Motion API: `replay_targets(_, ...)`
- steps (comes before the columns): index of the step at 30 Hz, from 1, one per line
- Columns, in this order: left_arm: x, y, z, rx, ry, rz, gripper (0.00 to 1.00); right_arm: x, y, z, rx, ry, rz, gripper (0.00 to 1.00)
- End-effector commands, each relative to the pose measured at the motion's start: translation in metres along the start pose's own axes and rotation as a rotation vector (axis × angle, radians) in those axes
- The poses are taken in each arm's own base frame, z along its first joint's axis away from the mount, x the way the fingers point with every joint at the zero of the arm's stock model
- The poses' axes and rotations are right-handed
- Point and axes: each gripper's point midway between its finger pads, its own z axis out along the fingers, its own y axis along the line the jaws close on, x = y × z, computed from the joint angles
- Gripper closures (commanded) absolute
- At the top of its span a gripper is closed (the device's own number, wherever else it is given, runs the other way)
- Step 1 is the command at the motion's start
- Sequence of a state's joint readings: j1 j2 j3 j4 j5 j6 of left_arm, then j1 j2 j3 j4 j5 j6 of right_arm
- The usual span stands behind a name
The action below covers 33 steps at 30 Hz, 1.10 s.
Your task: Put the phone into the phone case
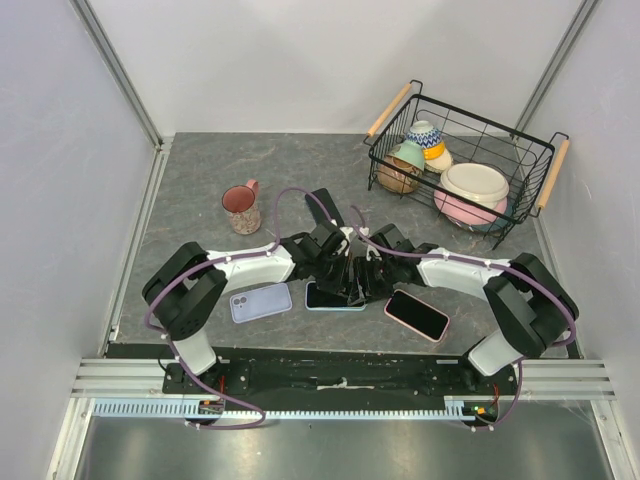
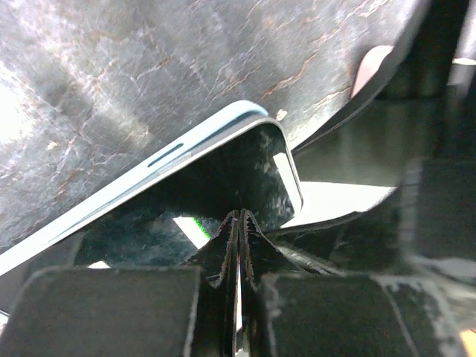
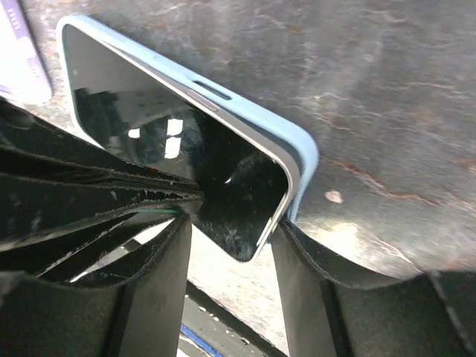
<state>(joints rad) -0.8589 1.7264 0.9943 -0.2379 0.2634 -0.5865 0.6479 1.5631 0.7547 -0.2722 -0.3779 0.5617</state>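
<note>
The phone (image 3: 186,141) lies on the bench (image 1: 200,180) between the arms, partly seated in the light blue phone case (image 3: 301,145), with one corner raised. The left gripper (image 2: 236,245), its fingers pressed together, points at the screen. The right gripper (image 3: 227,256) is spread and straddles the raised corner.

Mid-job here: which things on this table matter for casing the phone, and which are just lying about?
In the job: black-screened phone; light blue phone case; left hand; right hand.
Lying about: lavender phone; pink-cased phone; pink speckled mug; black wire basket of bowls.
</note>
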Motion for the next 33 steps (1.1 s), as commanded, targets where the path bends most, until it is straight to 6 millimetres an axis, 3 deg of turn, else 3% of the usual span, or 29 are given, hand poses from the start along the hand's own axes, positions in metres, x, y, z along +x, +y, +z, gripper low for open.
replay_targets(1, 0.052, 0.038, 0.013, -0.149, 0.173, -0.055, 0.98, 0.003, -0.075, -0.013, 0.366, -0.023, -0.068, 0.44)
replay_targets(12, 0.057, 0.044, 0.016, -0.173, 0.194, -0.063, 0.98, -0.012, -0.054, -0.033, 0.326, -0.091, -0.091, 0.44)
replay_targets(19, 0.056, 0.044, 0.015, -0.174, 0.192, -0.062, 0.98, -0.03, -0.018, -0.055, 0.183, -0.197, -0.111, 0.45)
replay_targets(24, 0.056, 0.044, 0.015, -0.173, 0.191, -0.057, 0.98, -0.031, 0.008, -0.055, -0.017, -0.208, -0.104, 0.41)
replay_targets(27, 0.056, 0.044, 0.015, -0.174, 0.19, -0.054, 0.98, -0.03, 0.009, -0.05, -0.084, -0.195, -0.075, 0.39)
replay_targets(33, 0.055, 0.042, 0.016, -0.157, 0.178, -0.049, 0.98, -0.022, -0.014, -0.029, -0.057, -0.141, -0.028, 0.41)
